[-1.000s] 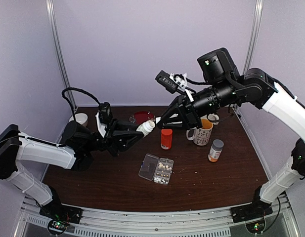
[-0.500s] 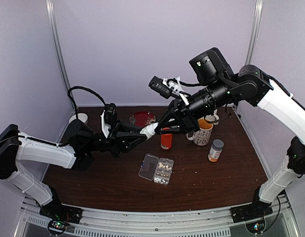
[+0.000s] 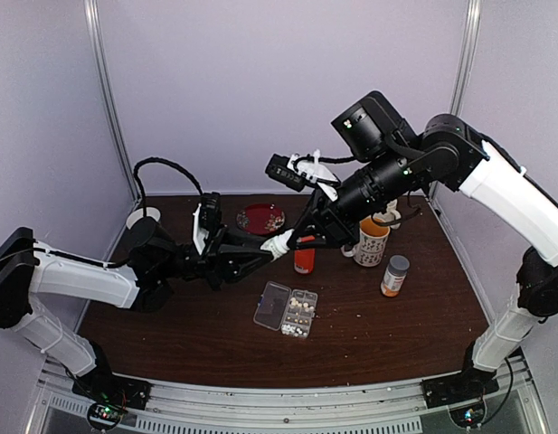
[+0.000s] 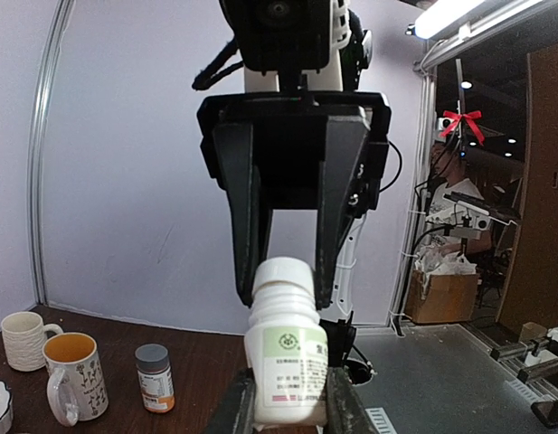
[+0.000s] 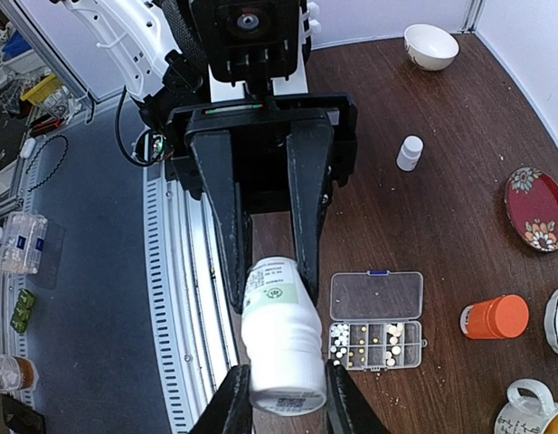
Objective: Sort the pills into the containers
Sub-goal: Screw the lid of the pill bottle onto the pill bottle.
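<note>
The dark brown, wood-grained worktop (image 3: pixel 396 334) sits under pale walls. Nearest lies the flat, clear plastic organizer (image 3: pixel 286 310), lid open, with tiny white and yellowish pills (image 3: pixel 302 308) in its small cells. It is apart from both my grippers. Above and behind it, my left gripper (image 3: pixel 257 255) clamps a smooth white bottle (image 3: pixel 277 242) by its body. My right gripper (image 3: pixel 295 237) pinches the round cap.

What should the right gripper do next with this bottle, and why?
Probably twist the cap tight with the right gripper while the left gripper holds the white bottle steady. The cap is on, each gripper clamps one end in mid-air, and the pill box lies open.
</note>
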`<control>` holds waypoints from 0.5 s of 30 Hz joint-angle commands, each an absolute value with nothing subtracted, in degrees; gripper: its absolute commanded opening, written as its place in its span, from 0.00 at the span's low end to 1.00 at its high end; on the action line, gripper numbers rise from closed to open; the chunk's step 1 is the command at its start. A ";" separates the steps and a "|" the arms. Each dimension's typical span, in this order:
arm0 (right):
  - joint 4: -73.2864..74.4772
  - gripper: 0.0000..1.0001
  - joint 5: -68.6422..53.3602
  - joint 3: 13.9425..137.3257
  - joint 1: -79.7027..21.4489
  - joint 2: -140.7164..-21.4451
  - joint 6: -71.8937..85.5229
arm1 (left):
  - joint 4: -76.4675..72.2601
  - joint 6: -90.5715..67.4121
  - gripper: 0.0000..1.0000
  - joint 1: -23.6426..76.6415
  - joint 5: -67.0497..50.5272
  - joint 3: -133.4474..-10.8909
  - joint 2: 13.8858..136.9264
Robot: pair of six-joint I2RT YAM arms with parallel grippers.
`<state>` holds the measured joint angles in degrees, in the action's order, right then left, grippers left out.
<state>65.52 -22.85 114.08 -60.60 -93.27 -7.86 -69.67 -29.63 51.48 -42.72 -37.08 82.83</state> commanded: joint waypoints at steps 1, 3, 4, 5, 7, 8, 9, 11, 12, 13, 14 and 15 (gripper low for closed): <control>66.81 0.00 -20.29 114.67 -61.00 -94.91 -9.51 | -72.94 -28.96 0.00 51.97 -43.91 -39.74 81.69; 66.41 0.00 -21.35 114.50 -61.00 -95.05 -10.02 | -72.80 -29.28 0.00 52.10 -44.30 -40.13 81.86; 66.04 0.00 -23.02 114.30 -61.00 -95.02 -10.57 | -72.83 -29.60 0.00 52.08 -44.58 -40.30 82.05; 65.47 0.00 -25.03 113.70 -61.01 -94.74 -11.36 | -73.40 -30.13 0.00 52.11 -44.93 -40.59 82.26; 63.40 0.00 -28.96 111.80 -61.08 -93.90 -12.73 | -74.59 -32.02 0.00 52.12 -46.29 -41.43 83.00; 62.38 0.00 -30.24 110.67 -61.20 -93.33 -13.68 | -75.17 -33.17 0.00 52.08 -47.04 -42.00 83.30; 61.71 0.00 -31.02 109.83 -61.36 -92.92 -14.75 | -75.82 -34.52 0.00 52.08 -47.83 -42.62 83.72; 61.49 0.00 -31.75 109.06 -61.81 -92.65 -17.28 | -76.76 -36.97 0.00 52.19 -48.83 -43.58 84.40; 61.46 0.00 -32.13 109.06 -62.09 -92.67 -18.51 | -76.81 -37.79 0.00 52.28 -49.31 -44.00 84.61; 61.36 0.00 -32.54 109.06 -62.36 -92.56 -19.61 | -76.71 -38.55 0.00 52.32 -49.60 -44.37 84.74; 61.15 0.00 -32.93 108.98 -62.62 -92.55 -20.62 | -76.65 -39.22 0.00 52.32 -49.77 -44.57 84.77; 60.92 0.00 -33.24 108.82 -62.85 -92.41 -21.65 | -76.72 -39.87 0.00 52.32 -50.09 -44.70 84.75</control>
<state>64.60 -28.64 110.93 -60.75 -91.05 -15.90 -69.76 -35.24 51.48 -50.02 -40.29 84.71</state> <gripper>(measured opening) 0.253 0.202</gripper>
